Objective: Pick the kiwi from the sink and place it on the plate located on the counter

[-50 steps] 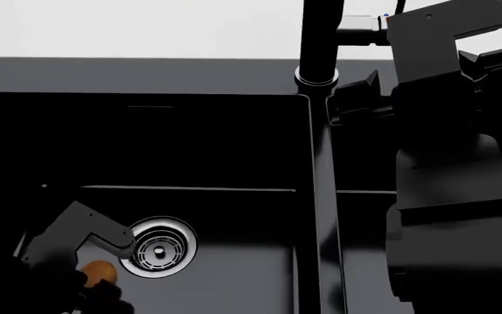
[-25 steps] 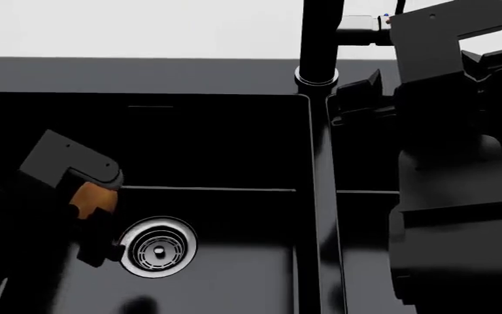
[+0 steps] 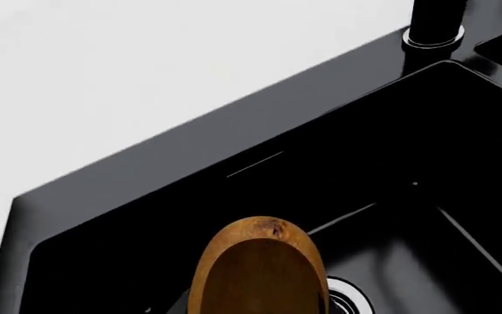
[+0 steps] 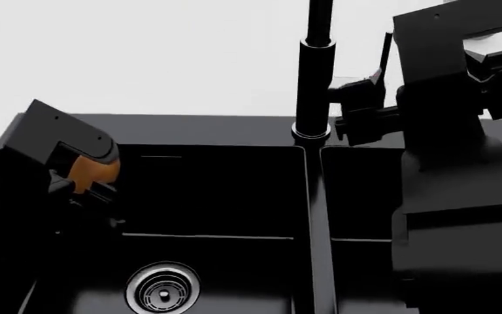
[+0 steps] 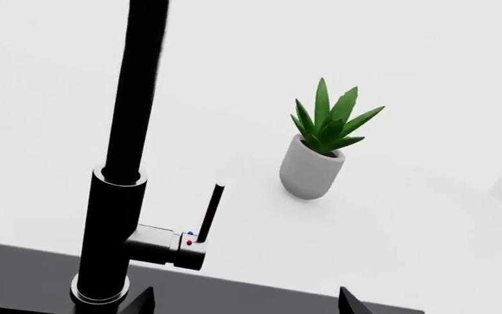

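One kiwi (image 4: 92, 170) clamped in the left gripper (image 4: 81, 176), at the frame's left edge, lifted above the sink (image 4: 225, 196); chrome drain (image 4: 163, 288) below at lower left; faucet (image 4: 314, 78) upright at top centre; right gripper (image 4: 360, 108) beside it, open and empty; white counter (image 4: 146, 59) across the top.

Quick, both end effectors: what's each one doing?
Left end effector: closed on the kiwi, above the sink.
Right end effector: open, empty.

Brown kiwi (image 4: 91, 170) in left hand (image 4: 81, 173), above black sink (image 4: 225, 196)
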